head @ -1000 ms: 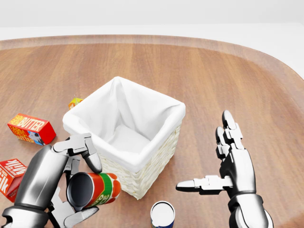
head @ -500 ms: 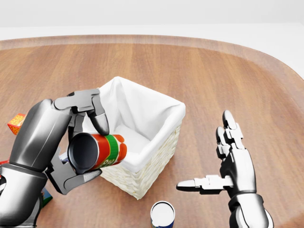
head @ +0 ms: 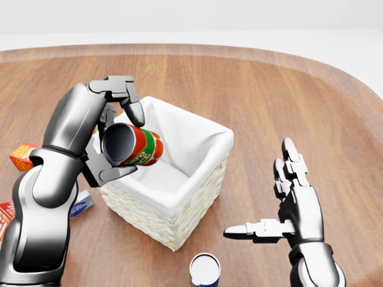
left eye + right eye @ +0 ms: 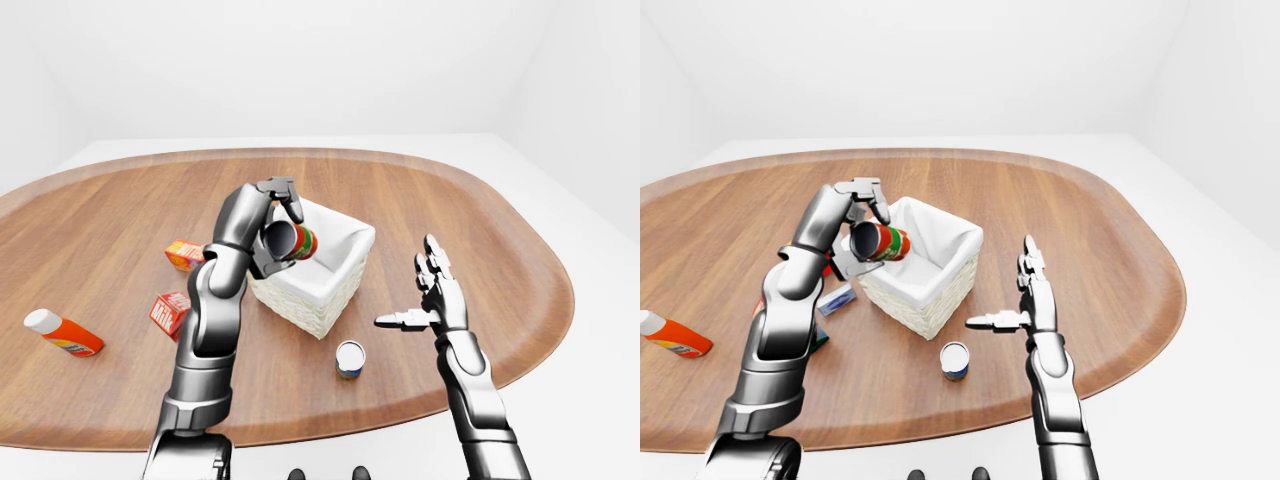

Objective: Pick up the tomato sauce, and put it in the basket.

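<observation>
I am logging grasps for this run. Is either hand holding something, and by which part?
The left hand holds the tomato sauce can by its side wall, tipped over the basket. The right hand is open and empty.

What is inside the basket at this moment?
The basket shows only white lining; the tomato sauce can in the left hand hangs over its left edge, hiding that corner.

Head view looked steeply down, close in on the basket, with the table seen to its far edge; forearms only. Left-eye and right-eye views sat farther back and higher, facing the same way, taking in more of the oval table, white walls, both forearms (right-eye shifted slightly sideways). All three shared the basket, the upright can below it, and both hands.
</observation>
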